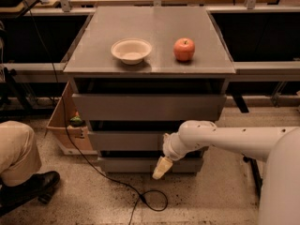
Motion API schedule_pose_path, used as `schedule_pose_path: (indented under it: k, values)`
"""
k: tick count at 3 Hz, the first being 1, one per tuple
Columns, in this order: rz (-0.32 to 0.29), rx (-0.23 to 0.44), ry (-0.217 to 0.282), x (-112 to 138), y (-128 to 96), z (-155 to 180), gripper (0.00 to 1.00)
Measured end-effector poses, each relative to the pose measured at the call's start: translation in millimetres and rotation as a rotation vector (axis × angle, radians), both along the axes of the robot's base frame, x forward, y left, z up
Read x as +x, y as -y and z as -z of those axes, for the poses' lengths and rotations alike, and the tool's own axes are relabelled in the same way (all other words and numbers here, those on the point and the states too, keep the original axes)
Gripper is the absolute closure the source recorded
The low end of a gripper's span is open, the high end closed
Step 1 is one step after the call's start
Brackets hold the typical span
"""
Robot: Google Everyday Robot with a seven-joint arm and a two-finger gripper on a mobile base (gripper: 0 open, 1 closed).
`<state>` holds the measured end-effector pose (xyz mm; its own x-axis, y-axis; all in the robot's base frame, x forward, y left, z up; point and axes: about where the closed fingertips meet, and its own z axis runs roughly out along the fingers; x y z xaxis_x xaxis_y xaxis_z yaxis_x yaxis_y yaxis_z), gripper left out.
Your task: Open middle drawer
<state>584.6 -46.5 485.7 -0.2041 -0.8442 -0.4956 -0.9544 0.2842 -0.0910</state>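
A grey metal cabinet has three stacked drawer fronts. The middle drawer (124, 140) is the plain grey front of medium height, and it looks shut. The top drawer (147, 107) is above it and the bottom drawer (131, 164) is below it. My white arm reaches in from the right across the lower part of the cabinet. My gripper (161, 168) hangs downward in front of the bottom drawer, just below the right part of the middle drawer front. Only a cream-coloured tip of it shows.
A white bowl (131, 50) and a red apple (184, 49) sit on the cabinet top (154, 27). A black cable (108, 177) loops across the floor. A cardboard box (65, 125) stands to the left. A person's knee (16, 146) and shoe (33, 185) are at lower left.
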Motion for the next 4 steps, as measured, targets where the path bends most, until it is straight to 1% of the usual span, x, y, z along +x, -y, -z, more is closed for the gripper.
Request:
schedule_pose_path:
  k: [1,2,3,4]
  values:
    - [0.005,0.004,0.045,28,7,12,0.00]
    - [0.012,-0.006,0.082,61,12,24,0.00]
    - [0.022,-0.009,0.097,79,14,31,0.00]
    - [0.030,-0.011,0.095,90,14,42,0.00]
